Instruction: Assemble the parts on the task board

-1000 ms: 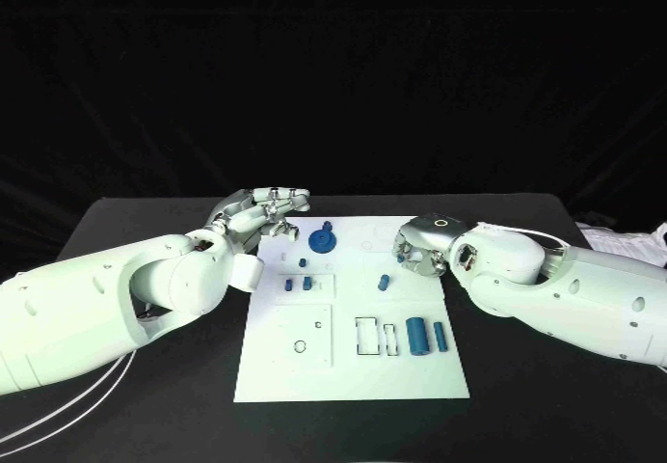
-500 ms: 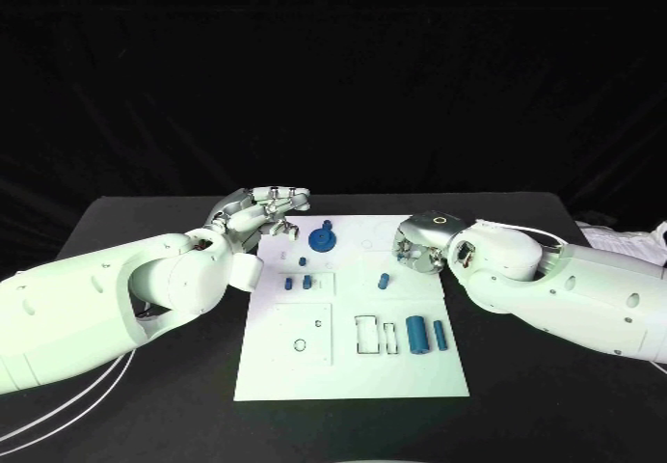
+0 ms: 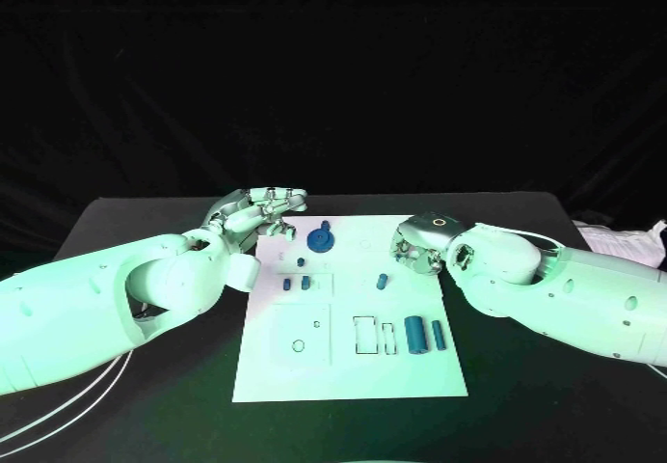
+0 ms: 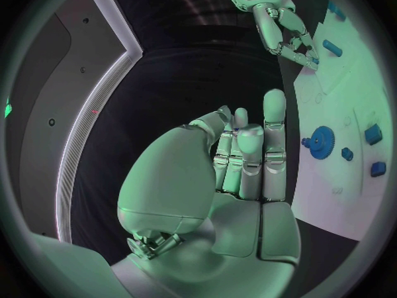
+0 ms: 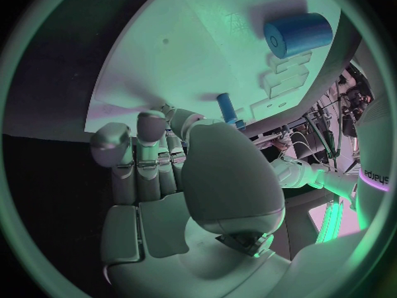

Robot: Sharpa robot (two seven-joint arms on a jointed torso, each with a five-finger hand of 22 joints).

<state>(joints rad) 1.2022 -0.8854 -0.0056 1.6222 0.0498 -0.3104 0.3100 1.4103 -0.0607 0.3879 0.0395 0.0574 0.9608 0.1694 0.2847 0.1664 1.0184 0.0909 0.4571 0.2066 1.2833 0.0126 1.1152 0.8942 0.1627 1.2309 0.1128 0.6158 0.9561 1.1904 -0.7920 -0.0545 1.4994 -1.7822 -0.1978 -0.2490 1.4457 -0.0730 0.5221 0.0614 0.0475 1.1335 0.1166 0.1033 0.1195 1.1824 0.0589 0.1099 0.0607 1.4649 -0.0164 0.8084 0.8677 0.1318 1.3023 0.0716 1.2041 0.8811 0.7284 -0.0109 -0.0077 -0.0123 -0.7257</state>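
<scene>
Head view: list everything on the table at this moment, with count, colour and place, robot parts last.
Table: one, black, under everything.
Task board: one, white, middle of the table.
Gear part: one, blue, far end of the board.
Small parts: at least three, blue, left of the board's middle, two of them side by side in an outlined recess.
Peg: one, blue, right of the board's middle.
Cylinders: two, blue, side by side at the board's right edge, the left one thicker.
Left hand: silver, fingers curled in, holding nothing, at the board's far left corner.
Right hand: silver, fingers curled, over the board's far right edge; whether it holds anything is unclear.
</scene>
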